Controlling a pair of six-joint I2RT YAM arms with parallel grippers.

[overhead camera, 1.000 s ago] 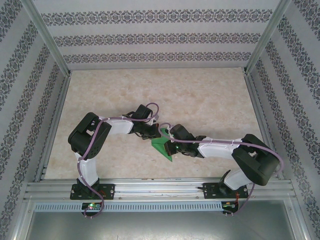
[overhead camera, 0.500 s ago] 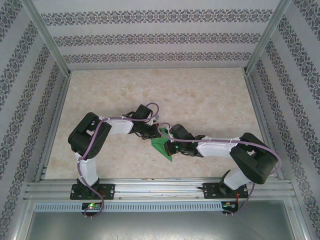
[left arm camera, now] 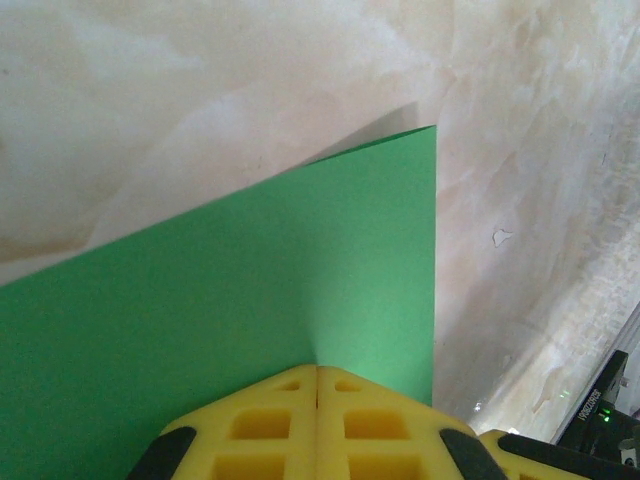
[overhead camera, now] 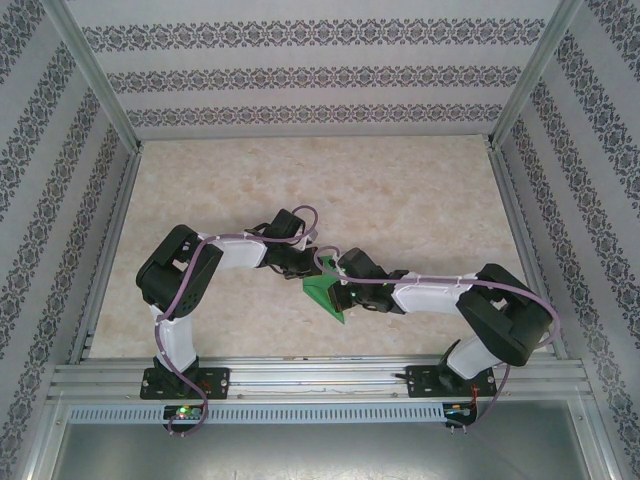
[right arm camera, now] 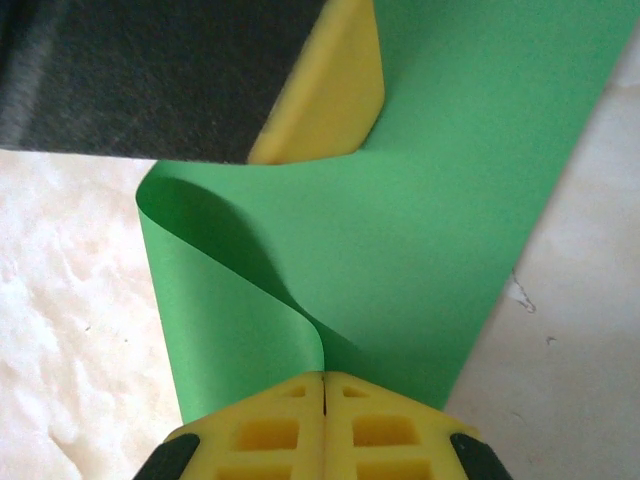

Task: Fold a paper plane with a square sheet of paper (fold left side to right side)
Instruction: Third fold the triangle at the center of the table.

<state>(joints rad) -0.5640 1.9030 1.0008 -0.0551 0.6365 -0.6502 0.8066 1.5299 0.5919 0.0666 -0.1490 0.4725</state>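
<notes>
The square sheet of paper [overhead camera: 325, 293] is bright green and bent up off the table between the two arms, near the table's middle front. My left gripper [overhead camera: 305, 272] meets it from the left and my right gripper [overhead camera: 338, 284] from the right. In the left wrist view the yellow fingers [left arm camera: 280, 420] are shut, and the paper [left arm camera: 250, 280] runs into their seam. In the right wrist view the gripper [right arm camera: 323, 376] is shut on a curled fold of the paper [right arm camera: 430, 230]. The left gripper's finger [right arm camera: 330, 90] presses the sheet further up.
The marbled table top [overhead camera: 400, 190] runs back from the arms to patterned walls [overhead camera: 320, 75] on three sides. Metal posts stand at the corners, and a metal rail [overhead camera: 320, 378] carrying both arm bases crosses the near edge.
The right arm's elbow has edged slightly to the left. Both grippers and the paper stay almost where they were.
</notes>
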